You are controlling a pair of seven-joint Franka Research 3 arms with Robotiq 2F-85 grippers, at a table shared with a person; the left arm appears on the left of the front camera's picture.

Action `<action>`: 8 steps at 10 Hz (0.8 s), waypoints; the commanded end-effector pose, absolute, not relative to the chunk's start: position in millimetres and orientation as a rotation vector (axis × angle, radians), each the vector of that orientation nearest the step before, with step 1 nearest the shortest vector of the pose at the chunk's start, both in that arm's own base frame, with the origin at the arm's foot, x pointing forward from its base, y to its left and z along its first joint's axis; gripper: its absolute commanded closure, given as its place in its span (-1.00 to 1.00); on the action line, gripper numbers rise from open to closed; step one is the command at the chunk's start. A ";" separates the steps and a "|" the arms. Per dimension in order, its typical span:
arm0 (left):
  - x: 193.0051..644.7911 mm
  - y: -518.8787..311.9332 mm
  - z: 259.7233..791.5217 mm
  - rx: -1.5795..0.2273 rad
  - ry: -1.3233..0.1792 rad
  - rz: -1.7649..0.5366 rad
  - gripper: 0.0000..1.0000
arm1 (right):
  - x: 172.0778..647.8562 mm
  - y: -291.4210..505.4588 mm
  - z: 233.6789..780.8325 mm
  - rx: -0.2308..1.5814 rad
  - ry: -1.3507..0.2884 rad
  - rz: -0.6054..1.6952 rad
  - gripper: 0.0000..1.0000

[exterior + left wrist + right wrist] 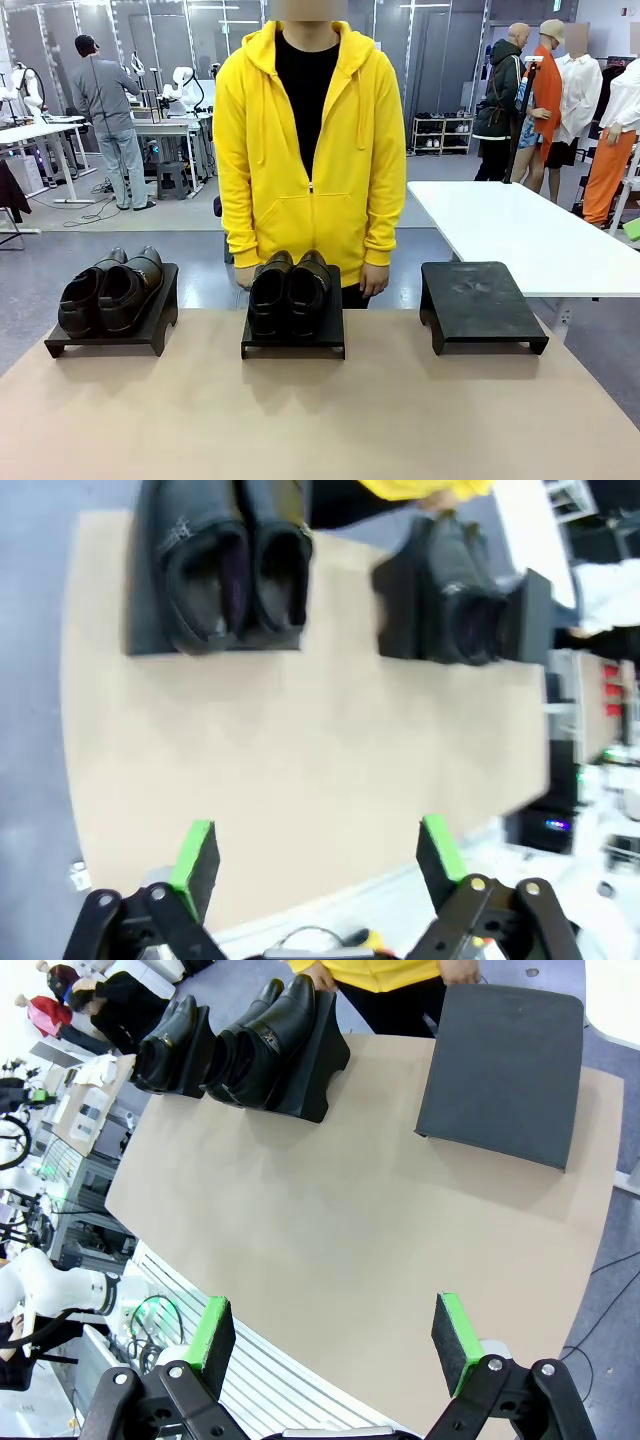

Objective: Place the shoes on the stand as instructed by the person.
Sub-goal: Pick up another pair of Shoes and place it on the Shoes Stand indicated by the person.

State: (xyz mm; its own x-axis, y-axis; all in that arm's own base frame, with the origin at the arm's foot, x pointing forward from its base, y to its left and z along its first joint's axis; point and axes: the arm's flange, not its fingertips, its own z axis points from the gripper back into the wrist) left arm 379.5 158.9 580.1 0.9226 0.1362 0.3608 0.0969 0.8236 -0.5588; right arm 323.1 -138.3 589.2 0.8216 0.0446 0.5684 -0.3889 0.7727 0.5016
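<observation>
1. Left-hand pair of black dress shoes (108, 290) rests on the left stand (112, 335); middle pair (288, 288) on the middle stand (293, 335); right stand (480, 303) bare.
2. Left gripper (317, 858) and right gripper (335, 1338): jaws apart, holding nothing, above the table (320, 420).
3. Shiny leather: probably stiff, slippery, moderately light; best taken at the heel collar.

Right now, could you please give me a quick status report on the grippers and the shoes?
Left gripper and right gripper open, empty, above the table. One pair of shoes on left stand, another pair on middle stand. Right stand empty. Person's hands behind middle stand.
</observation>
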 end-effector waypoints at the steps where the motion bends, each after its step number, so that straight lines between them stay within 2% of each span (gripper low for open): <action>1: 339.8 203.9 555.0 -0.815 -0.404 0.025 -1.00 | 322.8 -139.0 589.5 0.660 -0.581 0.267 -1.00; 4: 303.4 248.4 518.7 -1.047 -0.482 0.016 -1.00 | 322.8 -139.0 589.5 0.660 -0.581 0.267 -1.00; 8: 305.4 276.4 488.8 -1.123 -0.494 0.021 -1.00 | 322.8 -139.0 589.5 0.660 -0.581 0.267 -1.00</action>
State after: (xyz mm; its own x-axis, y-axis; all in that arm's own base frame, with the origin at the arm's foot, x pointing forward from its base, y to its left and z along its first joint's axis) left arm 297.6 266.5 484.5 0.8900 0.2771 0.3622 0.2089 0.4582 -0.8640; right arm 323.2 -138.4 589.1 0.8216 0.0445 0.5683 -0.3888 0.7727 0.5017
